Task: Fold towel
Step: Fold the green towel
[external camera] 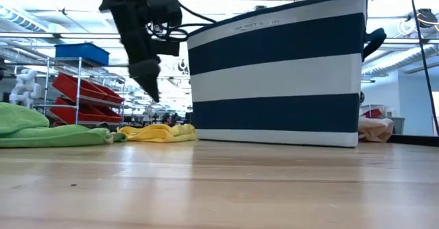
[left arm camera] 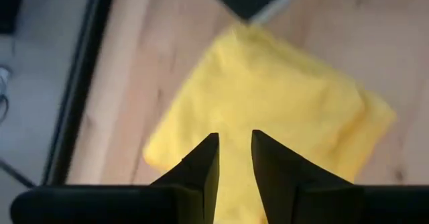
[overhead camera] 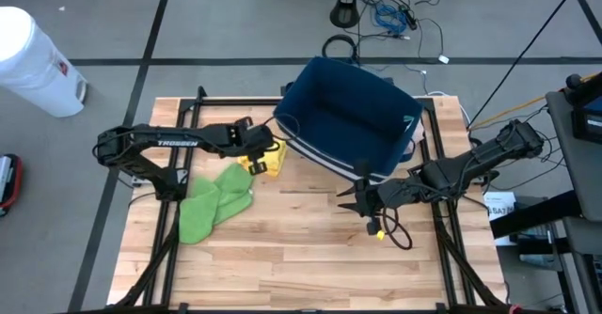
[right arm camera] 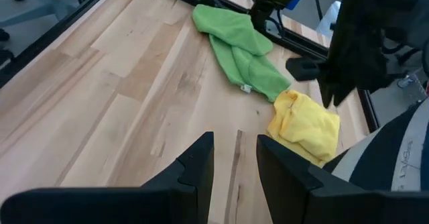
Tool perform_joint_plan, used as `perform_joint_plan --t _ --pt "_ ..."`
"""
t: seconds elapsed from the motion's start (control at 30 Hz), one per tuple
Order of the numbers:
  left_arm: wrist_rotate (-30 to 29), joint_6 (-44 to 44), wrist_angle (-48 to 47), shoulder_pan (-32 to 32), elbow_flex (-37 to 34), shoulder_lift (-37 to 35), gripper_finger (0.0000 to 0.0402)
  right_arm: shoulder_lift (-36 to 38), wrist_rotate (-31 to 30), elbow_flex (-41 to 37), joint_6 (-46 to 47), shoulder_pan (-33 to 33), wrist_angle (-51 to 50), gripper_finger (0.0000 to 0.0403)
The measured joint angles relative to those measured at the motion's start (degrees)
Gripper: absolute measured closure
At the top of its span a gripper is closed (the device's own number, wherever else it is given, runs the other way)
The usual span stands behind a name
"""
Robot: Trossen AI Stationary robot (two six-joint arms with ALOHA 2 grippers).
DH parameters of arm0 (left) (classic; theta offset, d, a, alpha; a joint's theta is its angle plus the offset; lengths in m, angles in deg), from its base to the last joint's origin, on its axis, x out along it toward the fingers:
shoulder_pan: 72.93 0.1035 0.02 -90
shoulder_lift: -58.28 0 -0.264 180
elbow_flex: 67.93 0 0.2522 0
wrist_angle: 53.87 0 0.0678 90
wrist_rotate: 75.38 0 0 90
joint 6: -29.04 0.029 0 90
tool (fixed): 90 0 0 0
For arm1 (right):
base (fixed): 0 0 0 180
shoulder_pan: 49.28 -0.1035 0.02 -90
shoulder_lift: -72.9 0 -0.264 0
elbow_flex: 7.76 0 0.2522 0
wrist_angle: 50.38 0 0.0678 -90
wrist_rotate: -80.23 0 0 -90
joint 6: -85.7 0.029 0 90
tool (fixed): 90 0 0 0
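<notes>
Yellow towel (left arm camera: 268, 110) lies bunched on the wooden table (overhead camera: 310, 248), directly below and ahead of the left gripper (overhead camera: 261, 150). Left wrist view: the two dark fingers (left arm camera: 201, 167) stand a narrow gap apart with only towel cloth showing behind the gap; nothing pinched between them. Gripper hangs above the cloth, not touching it as far as the low view shows. Towel's far edge in that view is blurred; a dark corner beyond it is cut off and cannot be identified.

Green towel (overhead camera: 214, 201) lies crumpled just beside the yellow one, on the side toward the left arm's base. Low view crops it at the frame edge.

Navy-and-white striped tote bag (overhead camera: 350, 118) stands upright just past the left gripper, near the yellow towel. High view looks into its mouth: only dark blue lining visible, no contents made out. A pale lump shows behind the bag in the low view; what it is cannot be told.

Right gripper (overhead camera: 350, 199) hovers over bare wood near the bag's front corner, well apart from both towels. Its fingers (right arm camera: 198, 163) are parted slightly, holding nothing.
</notes>
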Motion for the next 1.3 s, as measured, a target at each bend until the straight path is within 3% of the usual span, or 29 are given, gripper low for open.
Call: perform_joint_plan --t 0.3,0.7,0.97,1.17,1.3 --pt "11.25 -13.3 -8.22 -4.94 -0.03 0.04 0.0308 0.0 1.33 0.0 0.17 0.0 -0.99 0.0303" --pt "10.37 -21.55 -9.99 -11.0 -0.12 0.4 0.0307 0.0 1.36 0.0 0.42 -2.12 -1.74 0.0303" --pt "8.43 -23.4 -9.84 -12.6 -2.17 5.9 0.0302 0.0 1.33 0.0 1.27 -4.21 -1.78 0.0303" --pt "1.74 -26.11 -10.07 -14.02 -2.15 6.14 0.0247 0.0 1.33 0.0 1.27 -5.25 -1.79 0.0303" --pt "5.49 -26.46 -9.19 -14.12 -2.15 6.12 0.0212 0.0 1.32 0.0 2.02 -5.22 -2.05 0.0303"
